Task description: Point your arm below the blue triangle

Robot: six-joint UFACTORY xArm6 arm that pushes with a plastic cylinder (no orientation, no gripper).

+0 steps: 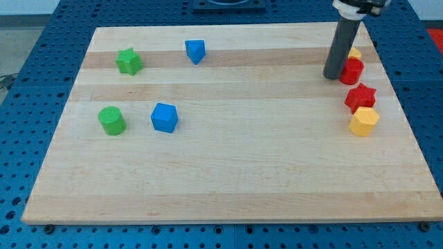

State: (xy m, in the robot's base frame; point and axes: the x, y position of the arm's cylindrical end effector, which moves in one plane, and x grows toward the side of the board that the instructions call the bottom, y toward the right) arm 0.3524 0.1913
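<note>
The blue triangle lies near the view's top, left of centre, on the wooden board. My tip is far to its right, at the board's upper right, touching or nearly touching the left side of a red cylinder. The dark rod rises from the tip toward the view's top edge.
A green star lies left of the blue triangle. A green cylinder and a blue cube sit lower left. A yellow block peeks out behind the red cylinder. A red star and yellow hexagon lie below.
</note>
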